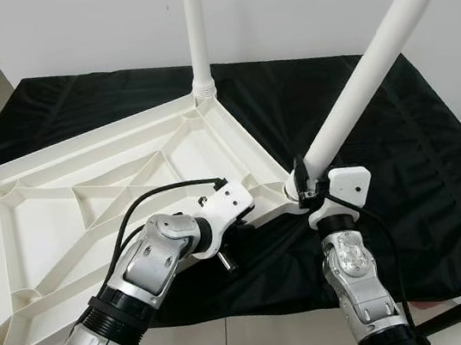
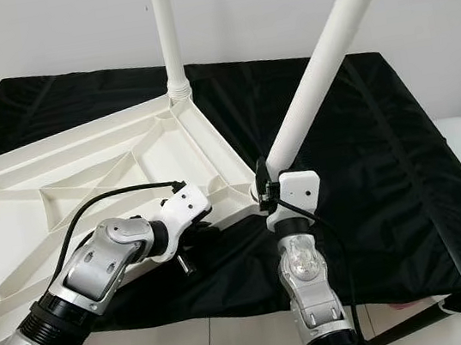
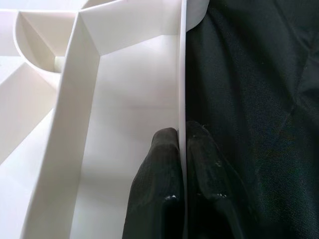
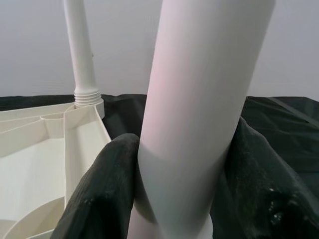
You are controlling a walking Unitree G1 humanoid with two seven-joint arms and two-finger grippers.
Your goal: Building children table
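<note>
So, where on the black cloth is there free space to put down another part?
The black cloth lies bare to the right of the tilted leg, up to its right edge, and behind the tabletop near the wall. The near corner is crowded: the left gripper pinches the tabletop's rim and the right gripper clamps the leg there.

Bright, even light — seemingly sharp

White tabletop (image 1: 108,169) (ribbed), black cloth (image 1: 408,198)
</note>
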